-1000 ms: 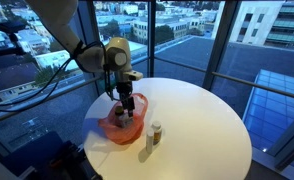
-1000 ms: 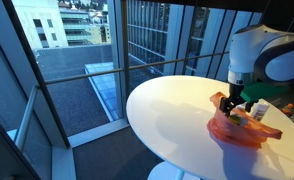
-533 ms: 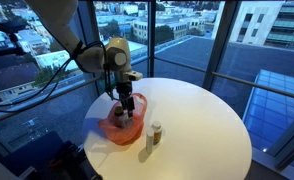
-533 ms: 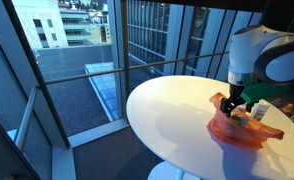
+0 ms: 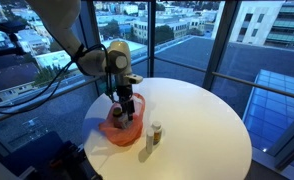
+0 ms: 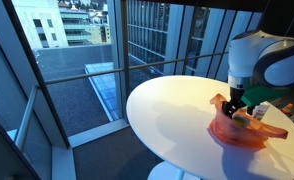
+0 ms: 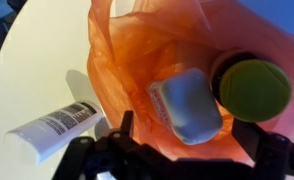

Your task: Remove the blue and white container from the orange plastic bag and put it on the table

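Crinkled translucent orange bag holds rounded blue-white container and round green lid. White tube, print illegible, on tabletop. Both fingers apart, astride container.

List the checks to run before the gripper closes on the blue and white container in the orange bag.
1. Bag mouth open: ok. The orange plastic bag gapes and the blue and white container shows inside.
2. Jaws spread: ok. The gripper looks open, with one finger on each side of the container.
3. Alignment: ok. The container sits roughly between the fingers in the wrist view.
4. Neighbour clearance: not ok. The green-lidded jar lies right against the container.
5. Depth of the fingers around the container: cannot tell.
6. Landing spot: ok. The table has bare surface away from the white tube and the small bottle.
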Motion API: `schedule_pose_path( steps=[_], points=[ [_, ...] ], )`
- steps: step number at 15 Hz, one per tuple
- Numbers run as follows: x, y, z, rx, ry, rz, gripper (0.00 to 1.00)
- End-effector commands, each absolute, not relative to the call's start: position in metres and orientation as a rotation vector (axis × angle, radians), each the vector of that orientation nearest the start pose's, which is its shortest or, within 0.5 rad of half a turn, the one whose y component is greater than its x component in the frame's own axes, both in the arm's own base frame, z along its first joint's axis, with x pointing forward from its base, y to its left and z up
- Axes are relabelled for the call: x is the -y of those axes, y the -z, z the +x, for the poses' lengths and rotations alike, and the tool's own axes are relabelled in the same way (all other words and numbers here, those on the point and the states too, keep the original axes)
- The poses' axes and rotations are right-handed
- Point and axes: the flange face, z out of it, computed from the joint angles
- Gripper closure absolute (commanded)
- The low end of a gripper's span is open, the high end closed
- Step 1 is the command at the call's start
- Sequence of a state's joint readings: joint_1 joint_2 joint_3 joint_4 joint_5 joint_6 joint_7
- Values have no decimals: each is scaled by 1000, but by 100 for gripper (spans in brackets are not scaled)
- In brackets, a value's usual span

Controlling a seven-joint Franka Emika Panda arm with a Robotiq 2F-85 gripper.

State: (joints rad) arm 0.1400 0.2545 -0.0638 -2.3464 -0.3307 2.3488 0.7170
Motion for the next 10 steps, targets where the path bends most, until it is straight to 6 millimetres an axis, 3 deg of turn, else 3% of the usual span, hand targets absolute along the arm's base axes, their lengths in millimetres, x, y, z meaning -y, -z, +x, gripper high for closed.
schedule_pose_path(
  steps=[1, 2, 3, 5, 10],
  points=[
    [-28, -202, 486, -664, -253, -3391, 0],
    [-27, -201, 486, -666, -256, -3392, 0],
    [-27, -201, 486, -668, -258, -3392, 25],
    [-26, -201, 486, -675, -259, -3391, 33],
    [-23, -214, 488, -675, -241, -3381, 75]
  ],
)
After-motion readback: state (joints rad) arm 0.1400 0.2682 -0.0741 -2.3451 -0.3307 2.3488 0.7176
